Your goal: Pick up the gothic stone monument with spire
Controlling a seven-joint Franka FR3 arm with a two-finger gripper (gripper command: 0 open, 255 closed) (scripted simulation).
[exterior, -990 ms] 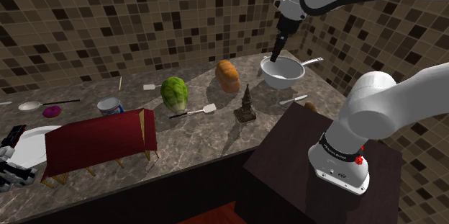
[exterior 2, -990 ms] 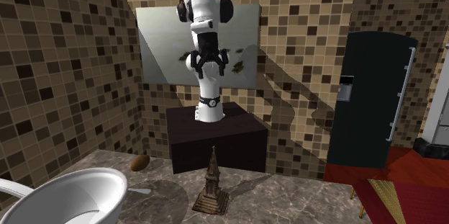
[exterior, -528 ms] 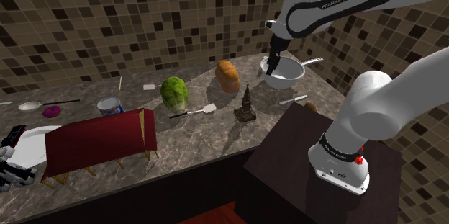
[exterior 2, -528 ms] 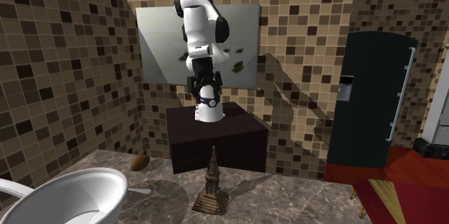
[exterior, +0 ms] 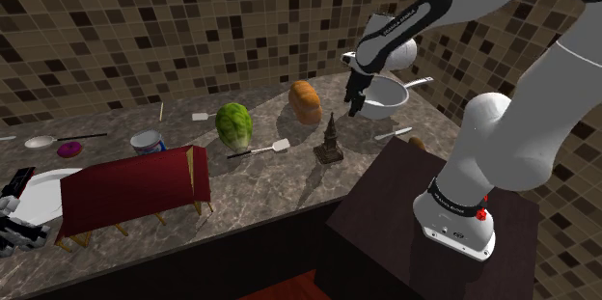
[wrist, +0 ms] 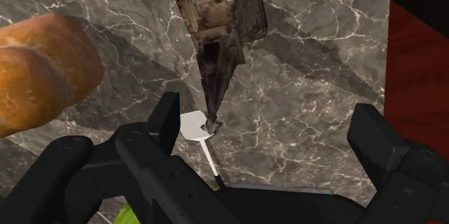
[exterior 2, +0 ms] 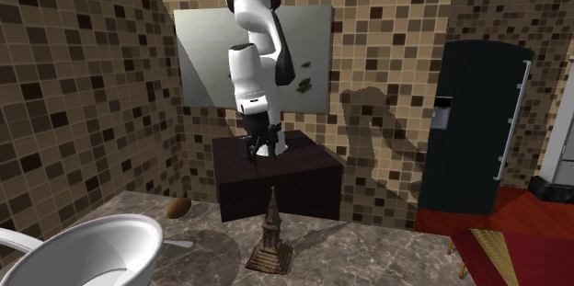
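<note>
"Where's the spired monument (exterior: 330,142)?"
"Upright near the worktop's (exterior: 260,187) front edge."
"And the fingers (wrist: 164,123)?"
"Above it, spread apart, empty. Best to centre over the spire, descend straight, and close below the tip."

Dark marbled counter (exterior: 270,184) bearing, from the shoulder view's right to left: white saucepan (exterior: 388,98), upright spired stone monument (exterior: 330,141), orange-brown loaf, white spatula (exterior: 262,150), green cabbage (exterior: 233,124), small blue-banded bowl (exterior: 148,141), red box (exterior: 130,187) on wooden legs.
</note>
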